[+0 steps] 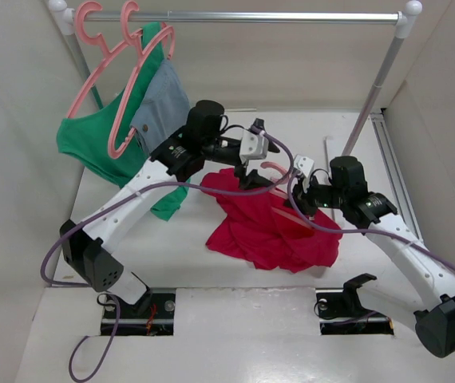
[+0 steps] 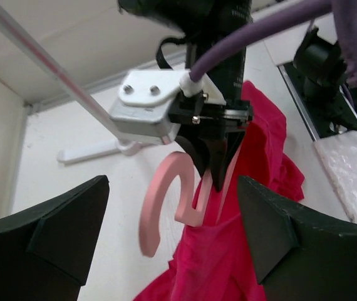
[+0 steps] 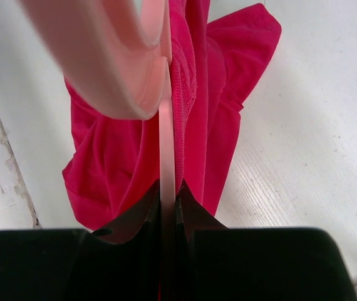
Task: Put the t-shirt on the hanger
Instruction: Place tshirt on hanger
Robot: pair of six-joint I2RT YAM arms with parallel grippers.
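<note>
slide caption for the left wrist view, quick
Framed by the open left pincer, the right pincer clamps the pink hanger just below its hook, the red t-shirt draped below.

Hanger + right end effector ahead btwn left end effector fingers

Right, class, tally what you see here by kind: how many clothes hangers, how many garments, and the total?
Cloth garments: 3 (crimson-red short-sleeved t-shirt, green garment, grey-blue denim piece)
Salmon-pink plastic clothes hangers: 3 (two on the metal rail at and, one at the t-shirt)
Total: 6
</note>
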